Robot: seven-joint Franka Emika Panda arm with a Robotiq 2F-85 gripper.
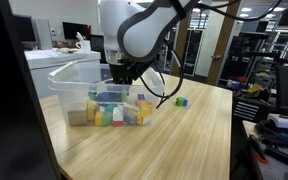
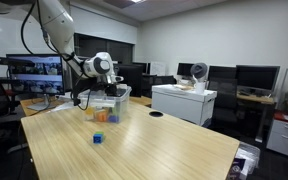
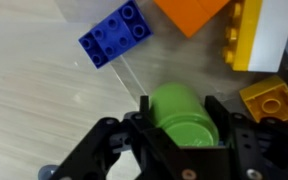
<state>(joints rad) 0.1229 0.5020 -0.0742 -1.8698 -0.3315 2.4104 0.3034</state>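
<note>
Green block [image 3: 184, 120] pinched in my gripper [image 3: 177, 110]; arm [image 1: 144, 30] bent down into clear bin [image 1: 59, 76]; blue brick [image 3: 114, 32] eleven o'clock; wooden table [image 1: 184, 140], office.

room: office | light wood table [image 2: 154, 145] | grey walls | monitors [image 2: 256, 77] on desks | white cabinet [image 2: 182, 103] | ceiling light [image 2: 134, 2]

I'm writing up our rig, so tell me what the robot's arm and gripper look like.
The arm is glossy white with rounded, bulbous joints. The gripper is black, with angular linked fingers and small pivot pins in the wrist view. A black cable trails from the wrist end.
</note>
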